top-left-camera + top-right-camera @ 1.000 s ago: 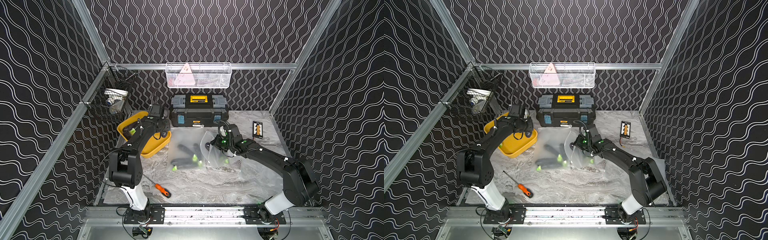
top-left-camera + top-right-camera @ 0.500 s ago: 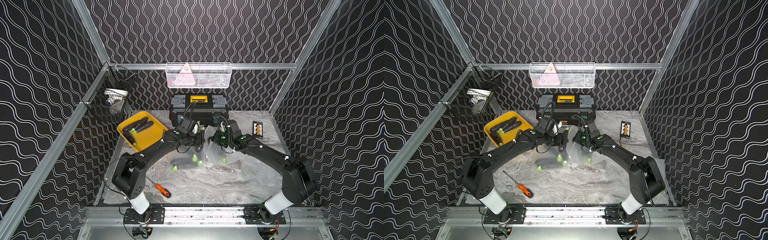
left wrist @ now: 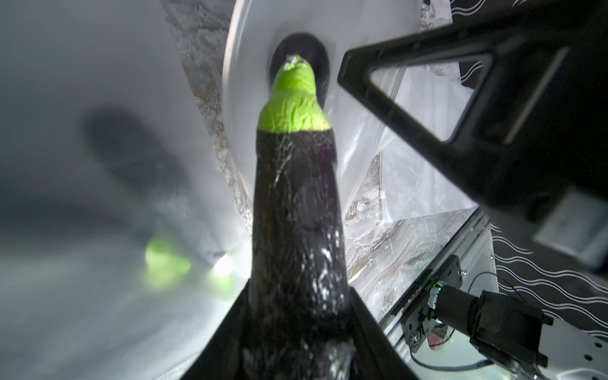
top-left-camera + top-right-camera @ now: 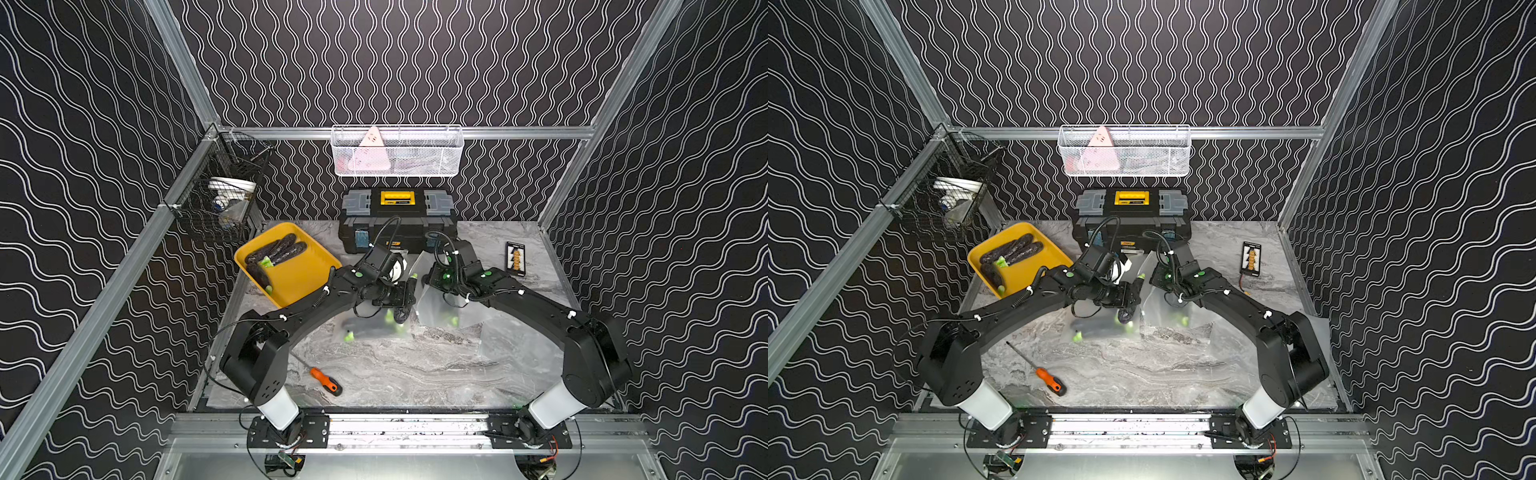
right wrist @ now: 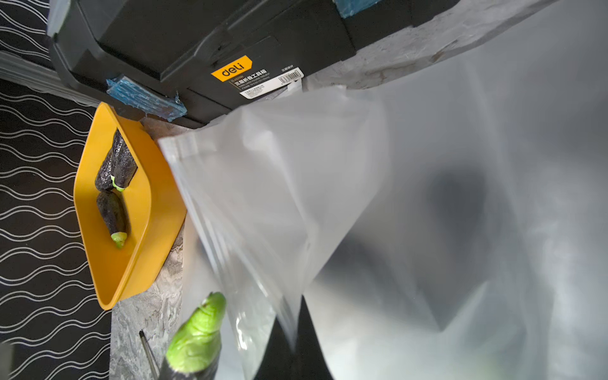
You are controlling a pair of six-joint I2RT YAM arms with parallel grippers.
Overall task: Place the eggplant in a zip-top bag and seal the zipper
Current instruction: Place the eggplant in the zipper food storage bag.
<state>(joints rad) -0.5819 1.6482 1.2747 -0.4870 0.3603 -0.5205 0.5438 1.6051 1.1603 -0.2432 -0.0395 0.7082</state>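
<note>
One eggplant (image 3: 296, 214) is clamped in my left tool (image 3: 299, 302), stem at the mouth of the zip-top bag (image 5: 296, 184) my right tool (image 5: 289, 322) pinches open by its rim; insertion and zipper sealing remain.

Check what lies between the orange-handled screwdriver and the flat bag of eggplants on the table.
Nothing: in both top views only bare marble tabletop separates the orange-handled screwdriver from the flat bag of eggplants.

Swung left claw (image 4: 405, 294) off yellow tray (image 4: 305, 277) and across to bag (image 5: 279, 197) mouth, eggplant (image 3: 296, 214) carried along with it. Uncovered three eggplants (image 4: 275, 254) left in tray.
</note>
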